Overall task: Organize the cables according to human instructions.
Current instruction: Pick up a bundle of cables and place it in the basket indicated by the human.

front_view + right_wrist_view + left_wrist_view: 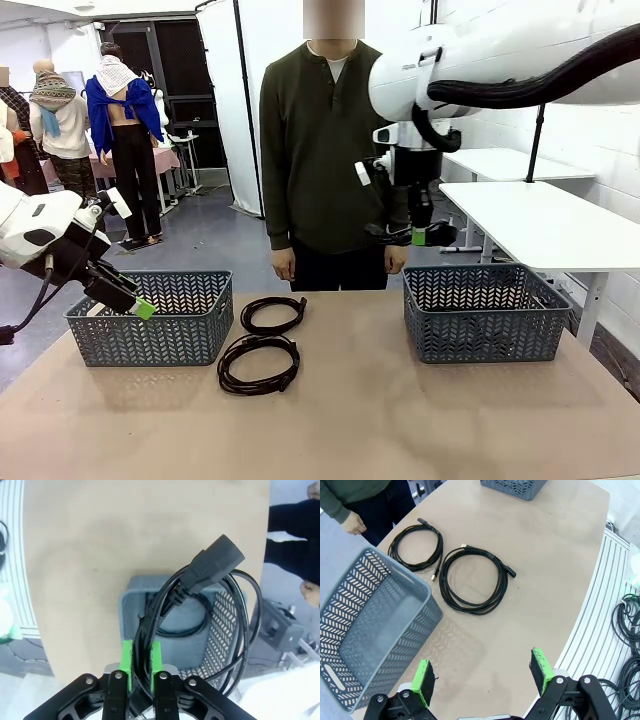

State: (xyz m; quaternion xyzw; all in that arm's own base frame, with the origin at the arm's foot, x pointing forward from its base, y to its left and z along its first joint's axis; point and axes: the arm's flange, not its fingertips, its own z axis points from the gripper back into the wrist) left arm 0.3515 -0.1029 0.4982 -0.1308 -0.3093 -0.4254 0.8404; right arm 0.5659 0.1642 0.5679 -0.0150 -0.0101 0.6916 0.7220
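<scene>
The step in hand looked like the drop-off. The right gripper (141, 656) was clenched on a coiled power cord (212, 565) hanging above the right basket (227, 620), where another cable (197, 626) seemingly lay already. Next it needed lowering, then release. Left of that basket, a smaller coil (441, 546) and a larger coil (470, 609) lay on the table (545, 555). Farther left, the left gripper (482, 674) gaped wide, holding nothing.

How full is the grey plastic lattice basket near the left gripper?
Empty, as far as shown: the left wrist view looks into the grey plastic lattice basket; its visible floor and walls are bare.
</scene>
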